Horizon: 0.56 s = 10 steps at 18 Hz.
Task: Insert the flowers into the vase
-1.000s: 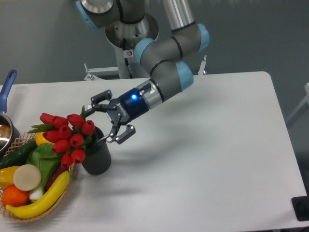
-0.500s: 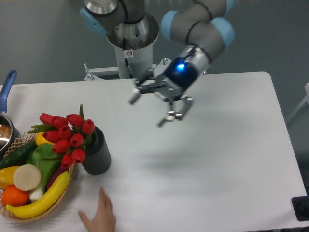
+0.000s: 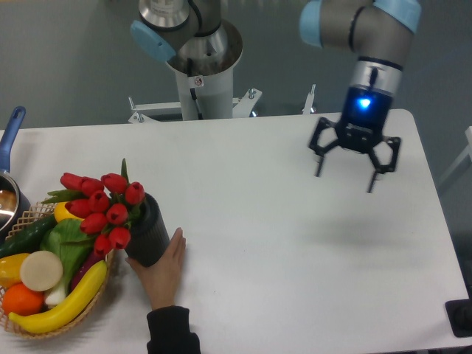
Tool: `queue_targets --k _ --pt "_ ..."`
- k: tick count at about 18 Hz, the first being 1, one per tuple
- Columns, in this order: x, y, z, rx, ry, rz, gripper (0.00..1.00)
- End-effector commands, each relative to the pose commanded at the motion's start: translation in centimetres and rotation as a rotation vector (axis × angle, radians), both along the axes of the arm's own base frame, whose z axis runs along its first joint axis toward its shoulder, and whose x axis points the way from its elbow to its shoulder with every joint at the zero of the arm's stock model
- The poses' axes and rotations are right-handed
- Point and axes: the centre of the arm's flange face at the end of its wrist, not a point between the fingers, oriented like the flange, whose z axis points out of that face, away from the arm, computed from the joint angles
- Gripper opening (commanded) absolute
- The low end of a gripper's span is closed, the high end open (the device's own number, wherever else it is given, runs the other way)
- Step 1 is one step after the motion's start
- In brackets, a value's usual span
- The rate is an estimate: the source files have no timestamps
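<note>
Beside the vase (image 3: 150,230), a hand (image 3: 164,271) touches it; the gripper (image 3: 345,179) hangs spread, empty.

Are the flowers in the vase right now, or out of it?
In. The flowers rise from the mouth of the upright vase, heads leaning left over the basket. The gripper is open, far away.

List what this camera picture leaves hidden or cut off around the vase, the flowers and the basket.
- Vase mouth and the flower stems: hidden by the tulip heads of the flowers.
- Vase base: covered by a person's hand, whose arm is cut off at the bottom edge.
- Pot: cut off by the left edge.
- Basket: partly cut off at the lower left.
- The robot's hand is open, holding nothing.
</note>
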Motion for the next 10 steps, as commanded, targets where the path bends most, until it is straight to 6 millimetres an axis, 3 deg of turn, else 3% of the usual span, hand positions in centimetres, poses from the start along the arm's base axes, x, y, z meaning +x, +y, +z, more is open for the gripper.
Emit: queue_targets --k 5,10 --pt "0.5 4.8 -1.5 -0.284 0.066 -0.026 1.00" --pt "1.6 5.7 -2.9 -0.349 0.068 -0.036 1.00"
